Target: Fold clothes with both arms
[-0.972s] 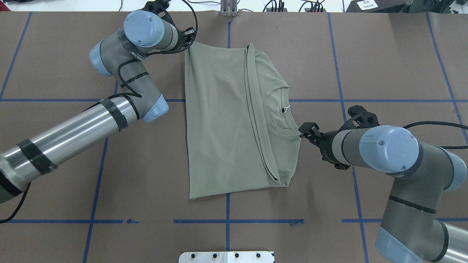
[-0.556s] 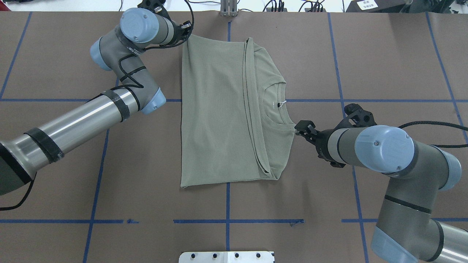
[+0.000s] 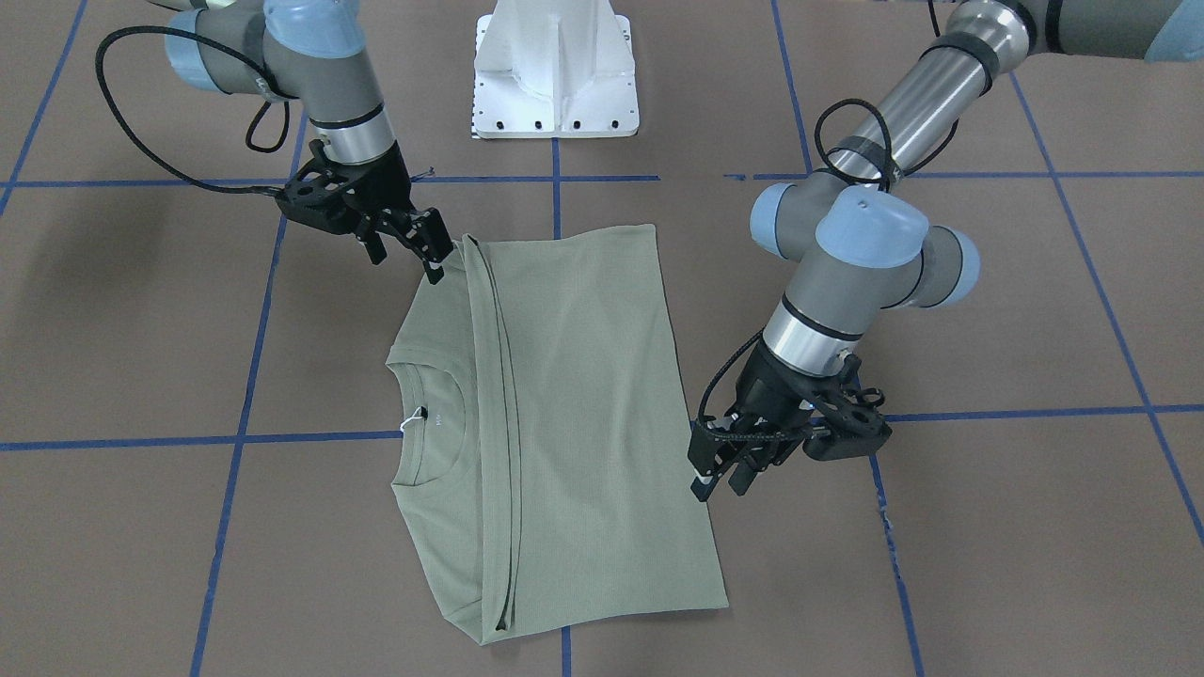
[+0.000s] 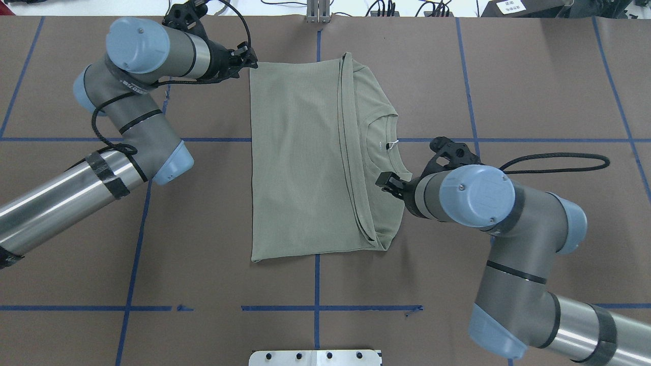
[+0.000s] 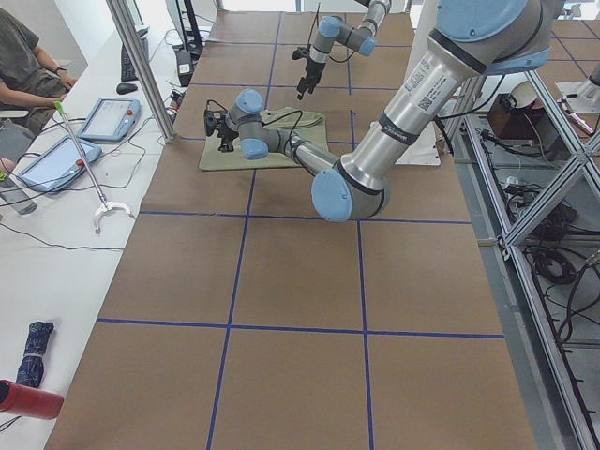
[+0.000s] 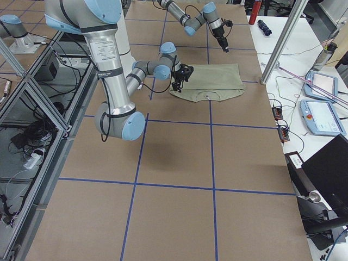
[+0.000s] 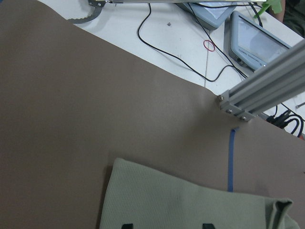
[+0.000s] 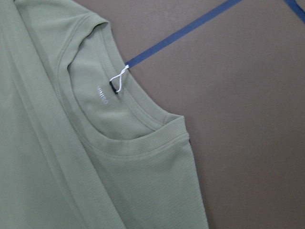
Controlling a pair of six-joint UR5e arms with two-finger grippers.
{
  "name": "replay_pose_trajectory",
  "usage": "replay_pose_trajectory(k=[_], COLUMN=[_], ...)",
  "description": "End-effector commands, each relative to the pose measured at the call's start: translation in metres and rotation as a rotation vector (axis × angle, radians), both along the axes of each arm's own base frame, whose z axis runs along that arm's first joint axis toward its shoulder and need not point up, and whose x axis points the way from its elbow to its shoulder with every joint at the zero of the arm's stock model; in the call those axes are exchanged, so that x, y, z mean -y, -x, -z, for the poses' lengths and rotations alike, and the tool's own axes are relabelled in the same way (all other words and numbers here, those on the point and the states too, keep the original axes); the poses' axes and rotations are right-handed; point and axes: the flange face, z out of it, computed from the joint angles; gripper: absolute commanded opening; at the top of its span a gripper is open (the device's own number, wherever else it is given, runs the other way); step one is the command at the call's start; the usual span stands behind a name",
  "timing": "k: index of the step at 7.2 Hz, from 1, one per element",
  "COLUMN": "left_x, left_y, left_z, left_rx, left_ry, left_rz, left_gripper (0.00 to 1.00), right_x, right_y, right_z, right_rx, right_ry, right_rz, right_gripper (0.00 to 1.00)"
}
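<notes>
The pale sage-green shirt lies flat on the brown table, folded lengthwise, with its collar and white tag toward my right side. My left gripper hovers at the shirt's far left corner. In the left wrist view its two fingertips stand apart over the cloth, so it is open. My right gripper hangs over the shoulder edge beside the collar. In the front view the right gripper shows spread fingers next to the shirt, with no cloth raised. The right wrist view shows the collar, the cloth around it and the table.
Blue tape lines divide the table into squares. The white pedestal base stands at the near edge. An aluminium post, cables and tablets sit past the far edge. A seated person is beside the table.
The shirt slid left and away from the base, then settled. My left gripper drew left off the far corner. My right gripper moved left over the shoulder edge.
</notes>
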Motion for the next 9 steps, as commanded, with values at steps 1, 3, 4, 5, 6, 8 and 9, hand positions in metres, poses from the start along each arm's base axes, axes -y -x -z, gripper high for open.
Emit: replay_pose_trajectory(k=[1, 3, 4, 5, 6, 8, 9], left_x=[-0.030, -0.032, -0.034, -0.034, -0.034, -0.034, -0.034], left_y=[0.023, 0.021, 0.017, 0.017, 0.017, 0.016, 0.016], left_z=[0.010, 0.010, 0.008, 0.008, 0.008, 0.007, 0.007], left_rx=[0.010, 0.010, 0.011, 0.013, 0.011, 0.014, 0.013], left_ry=[0.018, 0.020, 0.024, 0.025, 0.024, 0.026, 0.026], left_rz=[-0.016, -0.018, -0.024, -0.024, -0.024, -0.026, -0.027], left_gripper=[0.58, 0.59, 0.59, 0.60, 0.60, 0.61, 0.61], right_x=[-0.013, -0.013, -0.018, -0.029, -0.033, -0.043, -0.051], right_y=[0.048, 0.051, 0.055, 0.062, 0.063, 0.071, 0.076], right_z=[0.025, 0.037, 0.043, 0.041, 0.040, 0.034, 0.032], right_rx=[-0.147, -0.212, -0.245, -0.286, -0.312, -0.342, -0.348], right_ry=[-0.137, -0.308, -0.424, -0.470, -0.527, -0.573, -0.580], right_rz=[0.204, 0.360, 0.480, 0.562, 0.629, 0.708, 0.730], right_gripper=[1.00, 0.75, 0.62, 0.57, 0.54, 0.54, 0.54])
